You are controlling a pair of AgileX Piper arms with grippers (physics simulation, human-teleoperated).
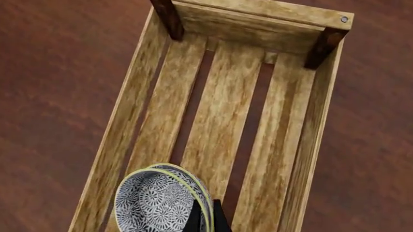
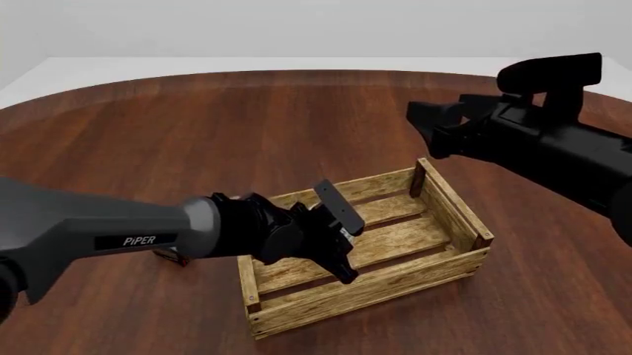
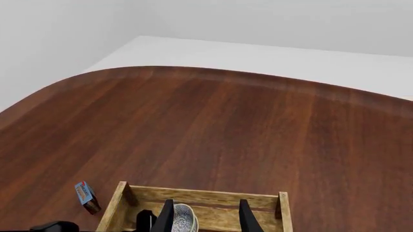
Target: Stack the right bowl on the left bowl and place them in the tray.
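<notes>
Two patterned bowls are nested, one bowl inside the other. I cannot tell them apart by looks. My left gripper is shut on their rims and holds them tilted inside the wooden tray, near one end, close above its slatted floor. In the front view the left gripper reaches into the tray and hides the bowls. My right gripper is open and empty, raised high behind the tray's right end. Its wrist view looks down between its fingers at the tray and a bowl.
A small blue box lies on the brown table just outside the tray's left end; in the front view the left arm mostly covers it. The table's far edge curves round at the back.
</notes>
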